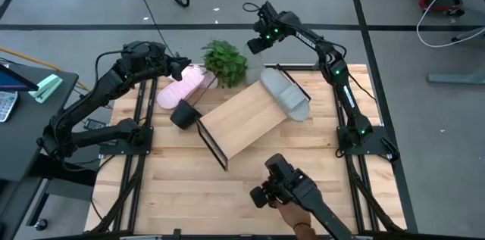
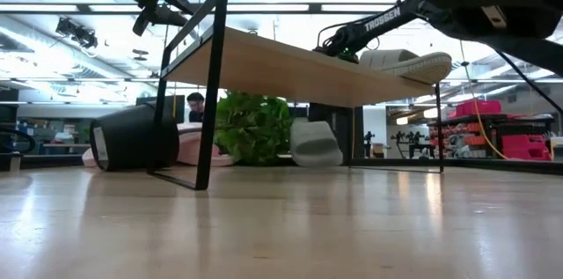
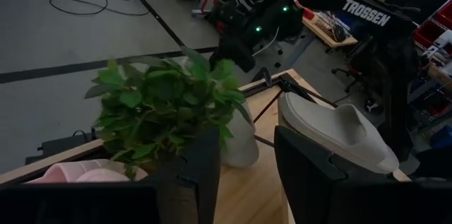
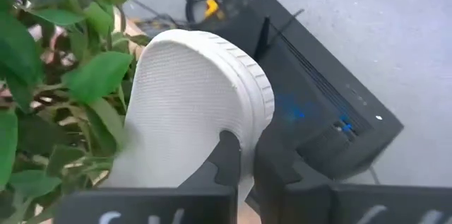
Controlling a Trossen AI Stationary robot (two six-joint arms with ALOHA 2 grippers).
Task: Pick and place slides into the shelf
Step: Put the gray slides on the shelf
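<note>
One grey slide (image 1: 286,93) lies on the shelf (image 1: 241,119) at its 2 o'clock end; pink slides (image 1: 180,87) wait on the table at 10 o'clock. My left gripper (image 1: 182,68) hovers over them, fingers apart (nothing held); next it must descend and grip one. My right gripper (image 1: 256,43), closed on the other grey slide, is moving at 12.

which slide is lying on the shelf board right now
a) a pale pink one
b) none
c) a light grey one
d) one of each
c, a light grey slide lies on the far end of the shelf, while the pink slides sit on the table beside the plant.
</note>
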